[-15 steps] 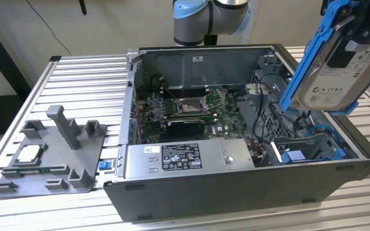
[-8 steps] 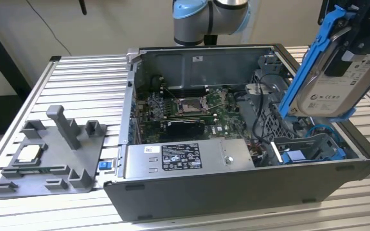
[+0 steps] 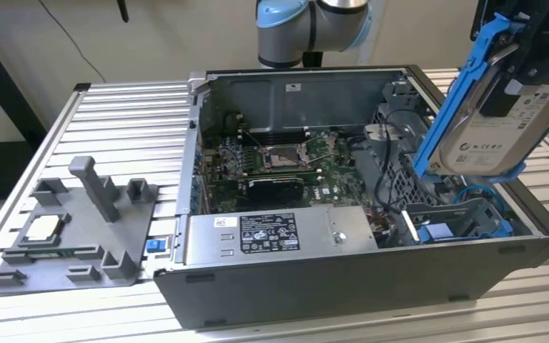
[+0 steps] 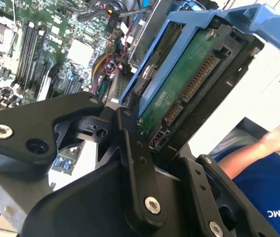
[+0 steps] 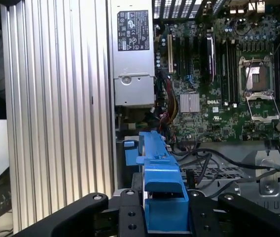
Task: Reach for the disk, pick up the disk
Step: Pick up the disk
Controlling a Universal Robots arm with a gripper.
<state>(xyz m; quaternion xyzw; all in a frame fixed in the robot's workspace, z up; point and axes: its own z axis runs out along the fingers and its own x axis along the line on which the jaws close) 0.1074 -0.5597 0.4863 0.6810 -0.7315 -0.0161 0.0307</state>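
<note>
The disk [image 3: 492, 139], silver-grey with a white label and clipped in a bright blue frame, hangs tilted above the open computer case at the exterior view's right. My black gripper [image 3: 530, 75] is shut on its upper part. The second wrist view shows the disk's [image 4: 187, 86] green circuit-board side and connector, with the gripper [image 4: 141, 129] clamped on the frame's edge. In the first wrist view the blue frame of the disk [image 5: 160, 185] sits between the black fingers [image 5: 130, 217] of the gripper [image 5: 164, 210], above the case interior.
The open computer case [image 3: 351, 286] holds a motherboard [image 3: 274, 161], a power supply [image 3: 274, 232] and a drive bay with a blue bracket [image 3: 446, 230]. A grey fixture [image 3: 74, 229] with a small processor chip stands on the slatted table at the exterior view's left. A person's arm [image 4: 258, 148] is nearby.
</note>
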